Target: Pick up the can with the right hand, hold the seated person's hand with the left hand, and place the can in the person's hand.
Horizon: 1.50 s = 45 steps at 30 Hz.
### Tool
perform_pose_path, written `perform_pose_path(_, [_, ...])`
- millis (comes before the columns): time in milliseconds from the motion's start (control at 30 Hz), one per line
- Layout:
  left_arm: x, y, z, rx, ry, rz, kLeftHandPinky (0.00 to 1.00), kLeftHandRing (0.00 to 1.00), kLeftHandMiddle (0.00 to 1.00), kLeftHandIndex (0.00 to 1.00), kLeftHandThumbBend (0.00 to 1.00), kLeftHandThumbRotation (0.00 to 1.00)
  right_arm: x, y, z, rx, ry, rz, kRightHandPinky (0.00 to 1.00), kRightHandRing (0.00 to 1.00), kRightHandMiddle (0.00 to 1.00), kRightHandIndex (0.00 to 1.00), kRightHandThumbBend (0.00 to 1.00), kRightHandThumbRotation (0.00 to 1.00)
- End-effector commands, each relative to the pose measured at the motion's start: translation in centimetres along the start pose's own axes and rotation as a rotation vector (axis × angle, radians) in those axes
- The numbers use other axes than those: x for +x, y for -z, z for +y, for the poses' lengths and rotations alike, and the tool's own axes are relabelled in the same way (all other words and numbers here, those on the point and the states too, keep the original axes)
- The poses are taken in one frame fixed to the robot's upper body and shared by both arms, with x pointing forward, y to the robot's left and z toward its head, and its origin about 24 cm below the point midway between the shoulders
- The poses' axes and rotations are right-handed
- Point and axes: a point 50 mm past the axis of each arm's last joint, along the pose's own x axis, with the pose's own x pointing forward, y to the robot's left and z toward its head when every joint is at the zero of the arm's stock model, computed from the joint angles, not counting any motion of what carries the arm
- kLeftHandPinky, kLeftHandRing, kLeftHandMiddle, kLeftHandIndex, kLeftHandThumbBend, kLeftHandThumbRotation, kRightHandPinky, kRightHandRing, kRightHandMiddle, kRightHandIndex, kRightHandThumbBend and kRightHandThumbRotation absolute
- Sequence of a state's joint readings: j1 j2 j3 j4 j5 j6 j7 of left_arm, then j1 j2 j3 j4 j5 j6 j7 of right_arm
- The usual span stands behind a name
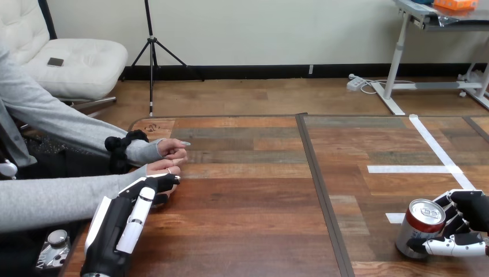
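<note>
A silver and red can stands upright on the table near its front right corner. My right hand is shut on it, with the fingers behind the can and the thumb curled across its lower front. At the left, the person's two hands rest loosely closed on the table edge, one behind the other. My left hand reaches in from the bottom left. Its fingers are fairly straight and are held above the table, close to the person's nearer hand. I see no curl round that hand.
The wooden table has a dark seam running front to back through its middle. White tape strips mark the right half, just beyond the can. The person's grey-sleeved forearms lie along the left edge.
</note>
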State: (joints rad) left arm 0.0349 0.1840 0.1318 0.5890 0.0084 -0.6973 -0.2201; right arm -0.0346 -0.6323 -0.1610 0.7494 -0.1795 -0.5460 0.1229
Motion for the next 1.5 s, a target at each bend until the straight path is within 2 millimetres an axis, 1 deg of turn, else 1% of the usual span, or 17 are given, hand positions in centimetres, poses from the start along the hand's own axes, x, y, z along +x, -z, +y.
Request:
perform_pose_path(0, [2.0, -2.1, 0.1, 0.032, 0.013, -0.11, 0.78, 0.81, 0.78, 0.66, 0.28, 1.0, 1.5, -1.9, -1.2, -0.017, 0.048, -0.084, 0.3, 0.35, 0.4, 0.44, 0.78, 0.0])
perform_pose_path(233, [2.1, -2.1, 0.1, 0.03, 0.018, -0.112, 0.78, 0.81, 0.78, 0.66, 0.3, 1.0, 1.5, -1.9, -1.2, -0.019, 0.049, -0.09, 0.29, 0.34, 0.4, 0.45, 0.78, 0.0])
perform_pose_path(600, [2.0, -2.1, 0.0, 0.046, 0.014, -0.12, 0.77, 0.81, 0.77, 0.67, 0.28, 1.0, 1.5, -2.1, -1.1, 0.001, 0.058, -0.112, 0.27, 0.32, 0.38, 0.44, 0.8, 0.0])
perform_pose_path(700, [2.1, -2.3, 0.0, 0.069, 0.014, -0.137, 0.76, 0.8, 0.77, 0.67, 0.3, 1.0, 1.6, -2.4, -1.2, 0.003, 0.058, -0.124, 0.27, 0.33, 0.38, 0.44, 0.81, 0.0])
perform_pose_path(733, [2.1, -2.5, 0.1, 0.102, 0.018, -0.145, 0.76, 0.8, 0.77, 0.68, 0.3, 1.0, 1.6, -2.5, -1.2, 0.01, 0.057, -0.129, 0.28, 0.33, 0.39, 0.43, 0.81, 0.0])
perform_pose_path(800, [2.1, -2.7, 0.2, 0.14, 0.023, -0.153, 0.75, 0.79, 0.77, 0.69, 0.37, 0.99, 1.6, -2.7, -1.2, 0.019, 0.056, -0.134, 0.28, 0.33, 0.39, 0.43, 0.81, 0.0])
perform_pose_path(867, [2.1, -3.3, 0.4, 0.215, 0.027, -0.187, 0.73, 0.78, 0.76, 0.69, 0.42, 0.96, 1.7, -2.9, -1.2, 0.023, 0.053, -0.15, 0.28, 0.33, 0.39, 0.43, 0.81, 0.0])
perform_pose_path(900, [2.2, -3.5, 0.5, 0.236, 0.027, -0.197, 0.7, 0.76, 0.75, 0.69, 0.45, 0.91, 1.7, -3.0, -1.3, 0.023, 0.051, -0.155, 0.28, 0.33, 0.39, 0.43, 0.81, 0.0])
perform_pose_path(933, [2.2, -3.9, 0.7, 0.276, 0.032, -0.222, 0.69, 0.76, 0.74, 0.69, 0.46, 0.9, 1.7, -3.1, -1.3, 0.024, 0.052, -0.161, 0.28, 0.34, 0.39, 0.43, 0.81, 0.0])
perform_pose_path(1033, [2.3, -4.9, 1.1, 0.353, 0.041, -0.258, 0.63, 0.73, 0.73, 0.68, 0.5, 0.8, 1.8, -3.3, -1.3, 0.033, 0.054, -0.167, 0.29, 0.34, 0.39, 0.43, 0.81, 0.0])
perform_pose_path(1100, [2.3, -5.4, 1.3, 0.392, 0.041, -0.265, 0.61, 0.71, 0.73, 0.69, 0.59, 0.73, 1.9, -3.4, -1.3, 0.043, 0.054, -0.167, 0.29, 0.34, 0.39, 0.43, 0.8, 0.0])
perform_pose_path(1133, [2.3, -6.0, 1.5, 0.43, 0.042, -0.276, 0.6, 0.71, 0.73, 0.69, 0.62, 0.7, 1.9, -3.5, -1.3, 0.039, 0.049, -0.171, 0.29, 0.34, 0.39, 0.43, 0.8, 0.0])
perform_pose_path(1167, [2.3, -6.4, 1.6, 0.454, 0.043, -0.283, 0.58, 0.7, 0.73, 0.7, 0.74, 0.65, 2.0, -3.6, -1.3, 0.035, 0.045, -0.173, 0.3, 0.34, 0.39, 0.44, 0.79, 0.0])
perform_pose_path(1200, [2.3, -6.6, 1.7, 0.471, 0.042, -0.288, 0.57, 0.7, 0.73, 0.7, 0.78, 0.63, 2.0, -3.6, -1.3, 0.031, 0.042, -0.175, 0.3, 0.35, 0.39, 0.44, 0.78, 0.0])
perform_pose_path(1333, [2.3, -8.1, 2.3, 0.552, 0.001, -0.315, 0.55, 0.69, 0.73, 0.71, 0.91, 0.56, 2.2, -3.9, -1.1, 0.052, 0.045, -0.177, 0.29, 0.33, 0.38, 0.44, 0.79, 0.0])
perform_pose_path(1467, [2.4, -9.4, 2.8, 0.634, -0.028, -0.35, 0.52, 0.67, 0.73, 0.71, 0.96, 0.52, 2.4, -4.0, -1.0, 0.066, 0.042, -0.177, 0.28, 0.32, 0.38, 0.44, 0.79, 0.0])
